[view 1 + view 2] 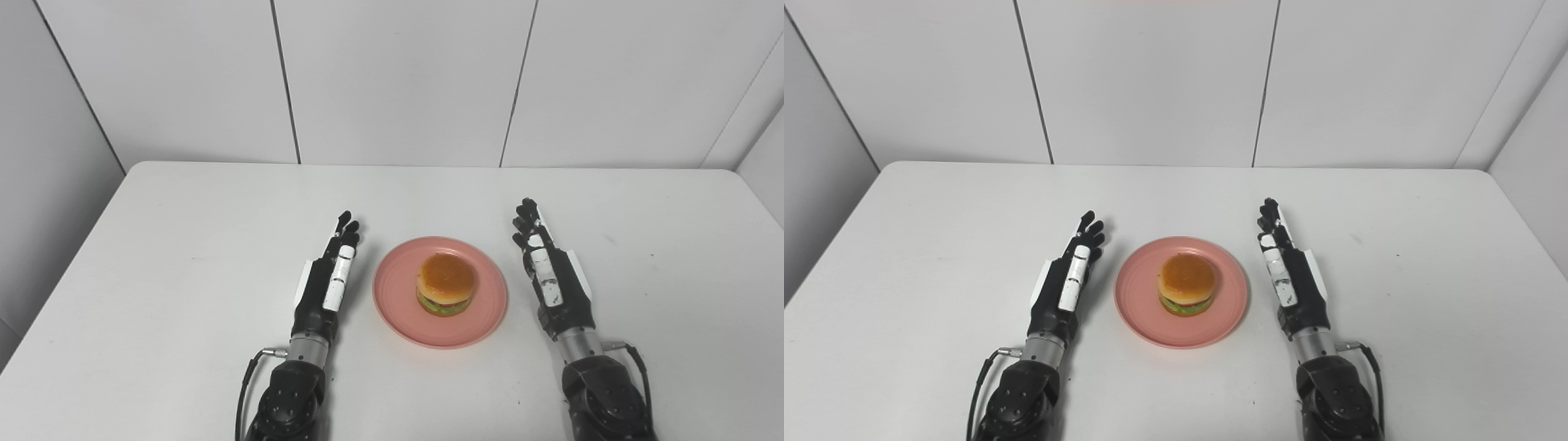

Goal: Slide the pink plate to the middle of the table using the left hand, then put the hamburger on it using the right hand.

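Left robot hand flat and empty, fingers stretched forward, resting edge-on just beside the plate's left rim without touching it; right robot hand likewise empty and extended, near the right rim but clear of it; black casings with white panels on the backs, metal wrist cuffs, thin cables looping off each forearm.

Between them, pink plate near the middle of the counter, round, smooth, shallow, with faint concentric rings; hamburger upright at its centre, glossy golden bun above green and red layers, plastic-looking, probably a toy.

Judging by this layout, both steps done; nothing left to grasp or slide; next move probably only a careful withdrawal of both arms, straight back, away from the rim so as not to nudge the plate.

Counter matte white, rounded corners, a few faint marks; pale panelled walls behind.
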`<state>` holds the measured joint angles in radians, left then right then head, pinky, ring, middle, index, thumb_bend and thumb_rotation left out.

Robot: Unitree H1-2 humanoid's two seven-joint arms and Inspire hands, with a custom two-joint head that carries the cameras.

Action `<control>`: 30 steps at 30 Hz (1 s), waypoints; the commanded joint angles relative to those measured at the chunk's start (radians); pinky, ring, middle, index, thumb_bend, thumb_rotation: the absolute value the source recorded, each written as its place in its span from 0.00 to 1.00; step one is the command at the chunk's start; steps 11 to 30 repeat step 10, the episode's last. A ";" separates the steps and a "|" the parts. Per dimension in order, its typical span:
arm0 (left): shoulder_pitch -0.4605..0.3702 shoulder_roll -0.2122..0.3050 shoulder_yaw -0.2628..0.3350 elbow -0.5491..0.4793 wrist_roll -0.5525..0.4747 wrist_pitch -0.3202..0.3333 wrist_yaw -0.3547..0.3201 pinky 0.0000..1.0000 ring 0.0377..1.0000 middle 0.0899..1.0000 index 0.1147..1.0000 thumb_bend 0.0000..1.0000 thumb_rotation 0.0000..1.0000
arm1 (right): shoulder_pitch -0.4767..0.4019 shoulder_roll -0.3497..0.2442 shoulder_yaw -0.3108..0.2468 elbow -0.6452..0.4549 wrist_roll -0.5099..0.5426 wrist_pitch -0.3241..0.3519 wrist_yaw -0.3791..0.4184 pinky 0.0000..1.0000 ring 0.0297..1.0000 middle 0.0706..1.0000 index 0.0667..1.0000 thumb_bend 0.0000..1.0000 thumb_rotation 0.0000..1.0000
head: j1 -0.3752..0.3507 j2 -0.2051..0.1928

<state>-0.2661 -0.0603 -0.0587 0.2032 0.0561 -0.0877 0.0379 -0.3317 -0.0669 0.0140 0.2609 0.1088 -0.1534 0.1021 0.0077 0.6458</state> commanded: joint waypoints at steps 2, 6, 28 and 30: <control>0.042 0.023 0.006 0.055 0.021 -0.015 0.009 0.99 0.97 0.98 0.97 0.54 1.00 | 0.051 0.026 -0.005 0.022 0.024 0.031 0.006 1.00 1.00 1.00 1.00 0.65 0.96 | 0.000 -0.001; 0.039 0.022 0.009 0.055 0.017 -0.010 0.005 1.00 0.99 0.99 0.99 0.53 1.00 | 0.045 0.026 -0.013 0.038 0.023 0.014 0.007 1.00 1.00 1.00 1.00 0.64 0.96 | 0.000 0.000; 0.035 0.020 0.012 0.066 0.015 -0.017 0.009 1.00 0.99 0.99 0.99 0.52 1.00 | 0.042 0.023 -0.014 0.048 0.024 0.013 0.013 1.00 1.00 1.00 1.00 0.66 0.97 | 0.001 -0.003; 0.035 0.020 0.012 0.066 0.015 -0.017 0.009 1.00 0.99 0.99 0.99 0.52 1.00 | 0.042 0.023 -0.014 0.048 0.024 0.013 0.013 1.00 1.00 1.00 1.00 0.66 0.97 | 0.001 -0.003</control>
